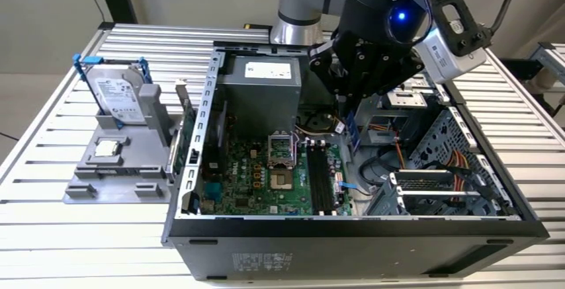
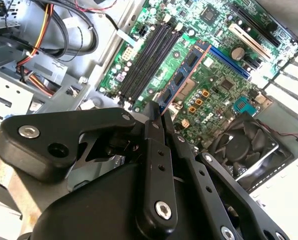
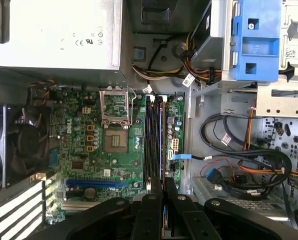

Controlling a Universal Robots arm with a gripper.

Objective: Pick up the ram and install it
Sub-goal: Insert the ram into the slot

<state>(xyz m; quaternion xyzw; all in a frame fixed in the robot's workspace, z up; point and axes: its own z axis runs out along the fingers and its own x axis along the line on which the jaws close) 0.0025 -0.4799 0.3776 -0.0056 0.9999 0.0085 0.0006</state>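
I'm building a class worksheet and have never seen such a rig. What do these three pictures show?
This is one robot arm working over an open computer case on a slatted metal table. The exterior view looks on from off the arm; both wrist views come from cameras riding on the arm, facing the green motherboard. In the second wrist view its claw is shut on the ram, a thin bluish stick, held over that board. Beside the case, a grey holder carries a hard drive and a small processor chip.
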